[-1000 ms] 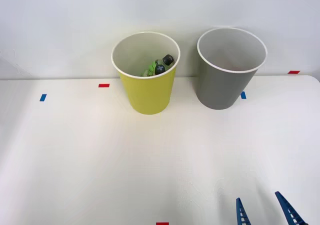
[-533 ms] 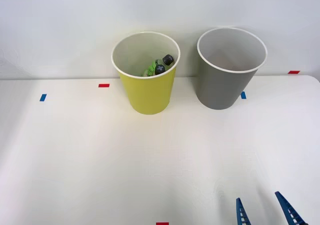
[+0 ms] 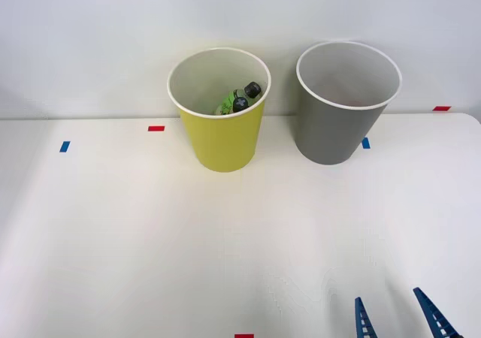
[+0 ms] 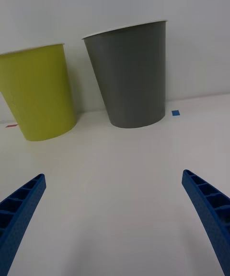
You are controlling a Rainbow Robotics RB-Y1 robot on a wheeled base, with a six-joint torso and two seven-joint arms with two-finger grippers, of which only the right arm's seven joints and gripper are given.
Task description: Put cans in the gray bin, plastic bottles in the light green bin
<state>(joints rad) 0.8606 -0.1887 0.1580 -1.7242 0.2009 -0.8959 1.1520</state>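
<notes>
Plastic bottles [image 3: 239,98], green label unreadable

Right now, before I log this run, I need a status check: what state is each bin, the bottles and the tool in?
light green bin: upright, holding the bottles.
plastic bottles: inside the light green bin, caps on, leaning.
gray bin: upright; contents cannot be made out.
right tool: open, holding nothing, low over the table, well short of the bins.

Bright, even overhead light; soft shadows behind bins on wall; no glare, pics sharp.
</notes>
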